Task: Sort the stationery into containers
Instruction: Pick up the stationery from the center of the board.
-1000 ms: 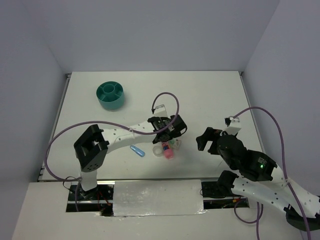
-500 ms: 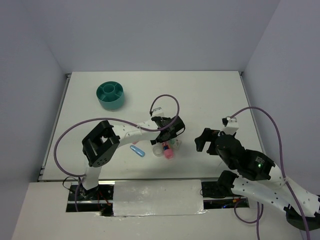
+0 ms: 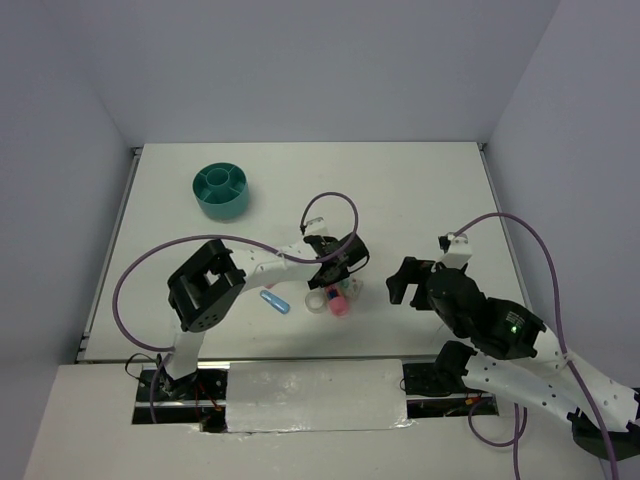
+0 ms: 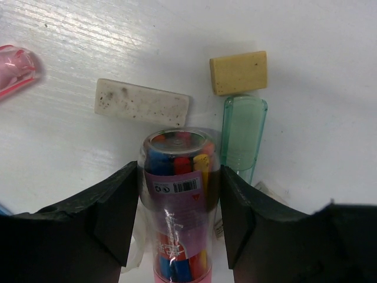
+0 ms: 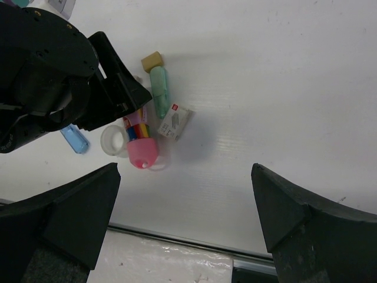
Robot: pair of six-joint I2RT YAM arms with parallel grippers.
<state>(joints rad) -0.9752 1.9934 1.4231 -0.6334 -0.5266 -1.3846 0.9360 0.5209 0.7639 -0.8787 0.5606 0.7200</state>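
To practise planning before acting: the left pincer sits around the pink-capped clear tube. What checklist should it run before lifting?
1. Centring: clear tube sits midway in left pincer: ok.
2. Firm grip: cannot tell.
3. Neighbour: green stick lies right beside the pincer; whether they touch: cannot tell.
4. Neighbour: tape ring lies close by the tube's capped end; whether they touch: cannot tell.
5. Other arm: right pincer open, standing apart: ok.
6. Goal: teal organiser upright, way there bare: ok.

Flat mid-table, pink-capped clear tube (image 4: 177, 183), tape ring (image 5: 105, 141) just beside; teal organiser (image 3: 222, 207) upright far left, well apart.
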